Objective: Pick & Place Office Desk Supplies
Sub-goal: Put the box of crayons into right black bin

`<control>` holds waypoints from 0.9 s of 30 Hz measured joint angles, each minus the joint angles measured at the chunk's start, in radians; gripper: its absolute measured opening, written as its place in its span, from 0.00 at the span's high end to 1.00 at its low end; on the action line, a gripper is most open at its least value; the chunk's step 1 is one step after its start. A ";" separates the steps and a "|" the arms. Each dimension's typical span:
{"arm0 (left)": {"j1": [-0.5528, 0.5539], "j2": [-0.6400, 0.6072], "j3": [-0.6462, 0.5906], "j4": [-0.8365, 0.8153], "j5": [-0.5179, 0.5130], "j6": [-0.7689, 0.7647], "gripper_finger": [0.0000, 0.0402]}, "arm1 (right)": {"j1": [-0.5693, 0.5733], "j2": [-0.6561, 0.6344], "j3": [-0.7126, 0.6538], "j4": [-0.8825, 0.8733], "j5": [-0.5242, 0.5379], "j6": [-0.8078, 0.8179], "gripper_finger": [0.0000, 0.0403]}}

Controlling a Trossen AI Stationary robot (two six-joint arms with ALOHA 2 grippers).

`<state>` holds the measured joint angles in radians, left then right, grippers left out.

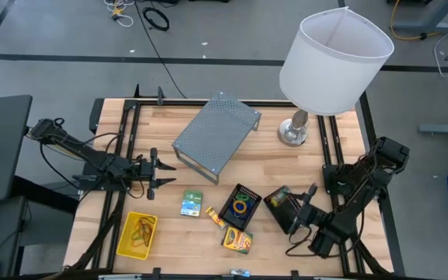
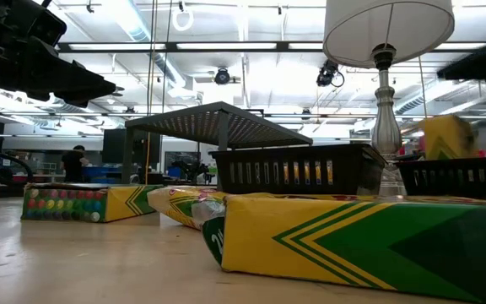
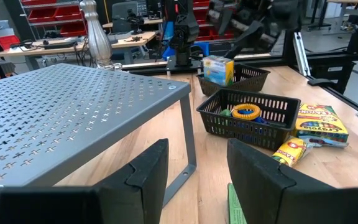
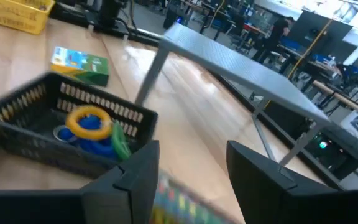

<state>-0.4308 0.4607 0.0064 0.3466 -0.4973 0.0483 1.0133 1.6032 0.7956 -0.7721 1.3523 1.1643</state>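
Look at your left gripper [image 1: 160,173] first: it hovers near the left edge of the table [image 1: 169,124], just short of the grey perforated metal riser [image 1: 216,134], and its wrist view shows the two dark fingers [image 3: 143,177] apart with nothing between them. Your right gripper [image 1: 302,211] sits at the front right, over one black mesh tray [image 1: 285,206] with a crayon box [image 3: 218,70] in the air above it; its fingers [image 4: 132,180] are spread too, and a blurred coloured shape lies in the gap below them, but you cannot tell from these pictures whether it is touched.

The other black mesh tray [image 1: 240,206] lies just left of that one, near the middle front, with coloured rubber-band loops [image 4: 91,124] in it (yellow and blue on top, a green one at the side). A second crayon box [image 1: 238,240] lies flat just in front of this tray, and a smaller crayon pack [image 1: 215,217] rests touching the tray's left side. The green-white packet [image 1: 191,203] sits alone between the trays and the left gripper. The yellow basket [image 1: 135,236] is at the front left corner with a few bands inside. The white-shaded lamp [image 1: 329,66] stands at the back right, beside the riser
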 joint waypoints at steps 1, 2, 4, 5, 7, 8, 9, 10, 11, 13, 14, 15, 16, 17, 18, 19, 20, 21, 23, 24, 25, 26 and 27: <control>0.000 0.000 0.000 0.000 0.000 0.000 0.58 | -0.006 0.000 0.027 0.001 -0.007 -0.030 0.52; 0.000 0.000 0.000 0.000 0.000 0.000 0.58 | -0.013 0.000 0.054 0.001 -0.019 -0.058 0.52; 0.000 0.000 0.000 0.000 0.000 0.000 0.58 | -0.029 0.000 0.105 0.003 -0.059 -0.110 0.52; 0.000 0.000 0.000 0.000 0.000 0.000 0.58 | -0.037 0.000 0.127 0.014 -0.078 -0.137 0.52; 0.000 0.000 0.000 0.000 0.001 -0.011 0.58 | -0.054 0.000 0.159 0.054 -0.125 -0.208 0.52; 0.000 0.000 0.000 0.000 0.004 -0.022 0.58 | -0.063 0.000 0.171 0.083 -0.147 -0.249 0.52; 0.000 0.000 0.000 0.000 0.009 -0.040 0.58 | -0.073 0.000 0.178 0.120 -0.168 -0.291 0.52; 0.000 0.000 0.000 0.000 0.017 -0.055 0.58 | -0.083 0.000 0.182 0.160 -0.187 -0.335 0.52; 0.000 0.000 0.000 0.001 0.030 -0.070 0.58 | -0.092 0.000 0.182 0.200 -0.206 -0.379 0.52; 0.000 0.000 0.000 0.002 0.073 -0.091 0.58 | -0.110 0.000 0.182 0.269 -0.251 -0.461 0.52; 0.000 0.000 0.000 0.003 0.101 -0.095 0.58 | -0.121 0.000 0.182 0.299 -0.273 -0.496 0.52; 0.000 0.000 0.000 0.007 0.125 -0.098 0.58 | -0.133 0.000 0.182 0.326 -0.301 -0.528 0.52; 0.000 0.002 0.000 0.013 0.141 -0.099 0.58 | -0.146 0.000 0.182 0.355 -0.328 -0.562 0.52; 0.000 0.006 0.000 0.020 0.145 -0.102 0.58 | -0.160 0.000 0.182 0.383 -0.357 -0.590 0.52; 0.000 0.011 0.000 0.025 0.147 -0.107 0.58 | -0.175 0.000 0.182 0.414 -0.387 -0.620 0.52; 0.000 0.016 0.000 0.033 0.147 -0.112 0.58 | -0.190 0.000 0.182 0.441 -0.417 -0.646 0.52; 0.000 0.020 0.001 0.036 0.150 -0.114 0.58 | -0.204 0.000 0.182 0.470 -0.445 -0.673 0.52; 0.000 0.026 0.002 0.035 0.157 -0.117 0.58 | -0.217 0.000 0.182 0.494 -0.471 -0.698 0.52; 0.000 0.052 0.006 0.033 0.182 -0.131 0.58 | -0.240 0.000 0.182 0.529 -0.507 -0.738 0.52; 0.000 0.072 0.013 0.031 0.198 -0.142 0.58 | -0.248 0.000 0.182 0.541 -0.518 -0.756 0.52; 0.000 0.093 0.020 0.031 0.214 -0.153 0.58 | -0.254 0.000 0.182 0.548 -0.524 -0.772 0.52; 0.000 0.115 0.025 0.031 0.233 -0.171 0.58 | -0.258 0.000 0.182 0.551 -0.528 -0.786 0.52; 0.000 0.142 0.033 0.030 0.252 -0.182 0.58 | -0.261 0.000 0.182 0.551 -0.536 -0.799 0.52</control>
<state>-0.4309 0.6023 0.0396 0.3763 -0.2455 -0.1334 0.7521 1.6032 0.9771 -0.2207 0.8167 0.3651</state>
